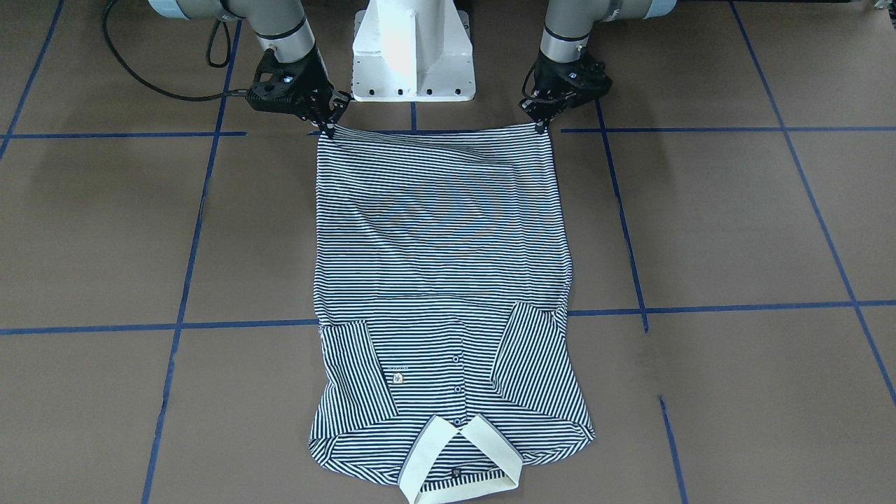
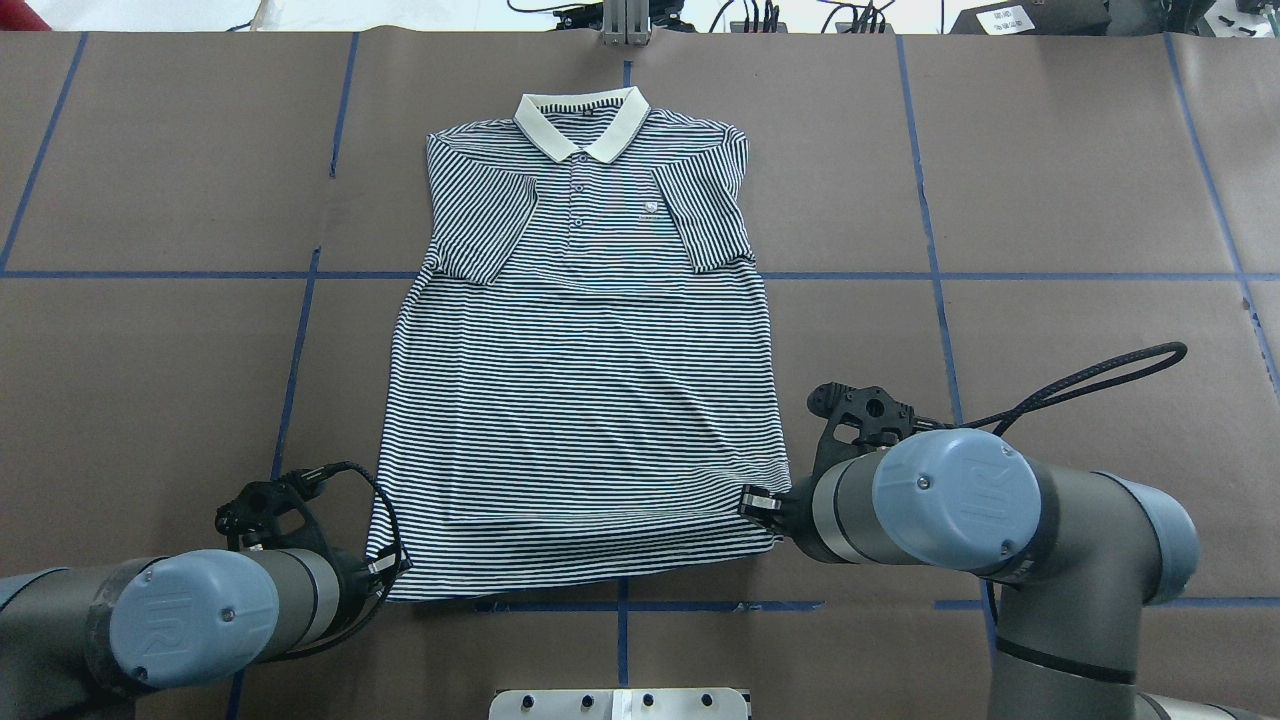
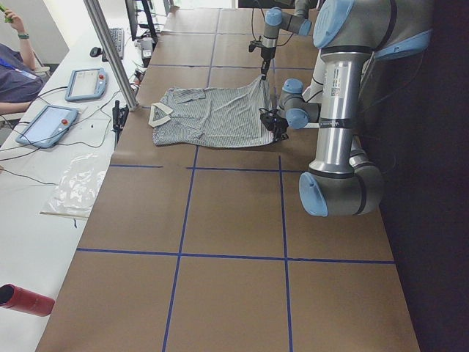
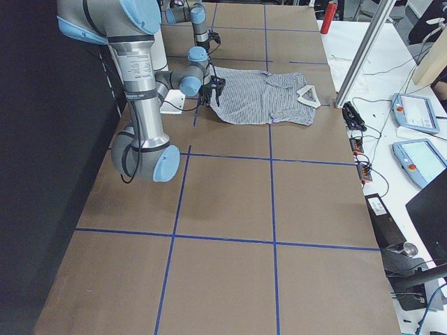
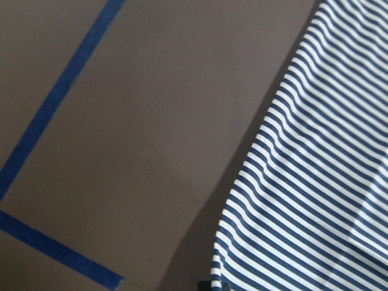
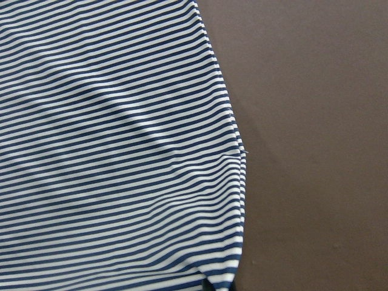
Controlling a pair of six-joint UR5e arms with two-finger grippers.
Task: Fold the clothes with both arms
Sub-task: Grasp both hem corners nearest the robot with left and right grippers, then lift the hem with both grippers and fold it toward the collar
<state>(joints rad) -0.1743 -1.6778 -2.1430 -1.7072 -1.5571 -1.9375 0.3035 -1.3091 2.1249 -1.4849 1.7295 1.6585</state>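
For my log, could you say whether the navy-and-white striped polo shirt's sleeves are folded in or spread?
Folded in: on the navy-and-white striped polo shirt, both sleeves lie over the chest.

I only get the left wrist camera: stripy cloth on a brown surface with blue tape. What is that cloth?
Observer: A short-sleeved polo shirt, spread front up, with its cream collar at the far end from the robot.
Operator: Is anything holding it?
Observer: Yes, the left gripper pinches one corner of the bottom hem.
Operator: And the other arm?
Observer: The right gripper pinches the other hem corner; the hem runs straight between them.
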